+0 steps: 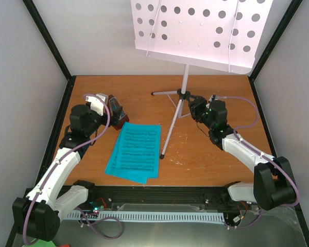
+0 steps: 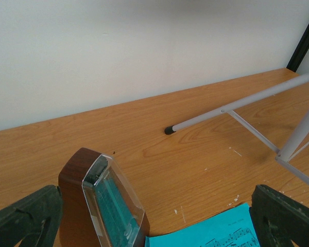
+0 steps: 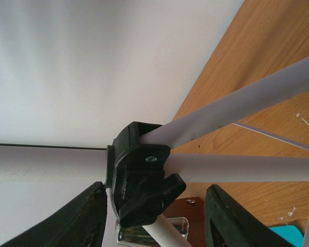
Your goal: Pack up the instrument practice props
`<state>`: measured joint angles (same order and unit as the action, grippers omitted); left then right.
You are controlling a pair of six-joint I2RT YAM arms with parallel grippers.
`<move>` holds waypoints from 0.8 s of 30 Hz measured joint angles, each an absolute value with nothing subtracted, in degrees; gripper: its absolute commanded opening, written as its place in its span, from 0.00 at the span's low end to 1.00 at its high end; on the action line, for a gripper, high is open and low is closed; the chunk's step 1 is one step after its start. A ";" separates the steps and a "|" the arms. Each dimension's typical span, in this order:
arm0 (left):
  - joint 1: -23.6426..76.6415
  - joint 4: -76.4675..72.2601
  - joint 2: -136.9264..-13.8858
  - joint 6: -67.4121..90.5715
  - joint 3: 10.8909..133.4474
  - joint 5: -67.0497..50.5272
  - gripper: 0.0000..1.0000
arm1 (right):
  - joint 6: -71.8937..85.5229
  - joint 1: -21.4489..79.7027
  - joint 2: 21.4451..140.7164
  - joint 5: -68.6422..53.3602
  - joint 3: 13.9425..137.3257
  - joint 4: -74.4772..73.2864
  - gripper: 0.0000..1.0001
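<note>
The music stand's perforated desk (image 1: pixel 201 31) rises on a pale pole (image 1: pixel 184 77) from a black tripod hub (image 3: pixel 141 175). My right gripper (image 1: pixel 195 106) (image 3: pixel 157 216) straddles that hub, open: one finger is near it and the other stands clear of the knob. The dark red-brown metronome (image 1: pixel 117 112) (image 2: pixel 105 206) with its clear cover stands at the left. My left gripper (image 1: pixel 109 105) (image 2: pixel 154 221) is wide open just to the left of it, with the metronome between the fingers toward the left one. Cyan sheet-music pages (image 1: pixel 135 152) (image 2: pixel 216 231) lie flat mid-table.
The stand's legs spread over the wood, one toward the back left (image 1: pixel 165 93) (image 2: pixel 221 110) and one toward the near side (image 1: pixel 171 131). White walls and black frame posts (image 1: pixel 56 56) enclose the table. A white cable rail (image 1: pixel 159 216) runs along the near edge.
</note>
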<state>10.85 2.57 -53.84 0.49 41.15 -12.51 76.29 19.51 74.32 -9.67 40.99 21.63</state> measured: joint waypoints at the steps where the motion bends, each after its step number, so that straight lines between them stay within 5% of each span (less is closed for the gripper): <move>1: 10.85 2.57 -53.84 0.49 41.15 -12.51 0.99 | 76.44 19.51 74.32 -9.76 40.99 21.74 0.49; 15: 10.85 2.57 -53.93 0.49 41.15 -12.53 0.99 | 77.52 19.51 75.40 -11.09 40.56 24.29 0.21; 24: 10.85 2.59 -54.17 0.49 41.15 -12.80 0.99 | 76.42 19.51 75.07 -9.82 39.75 24.97 0.37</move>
<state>10.85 2.59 -54.17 0.49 41.15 -12.80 76.42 19.51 75.07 -9.82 39.75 24.97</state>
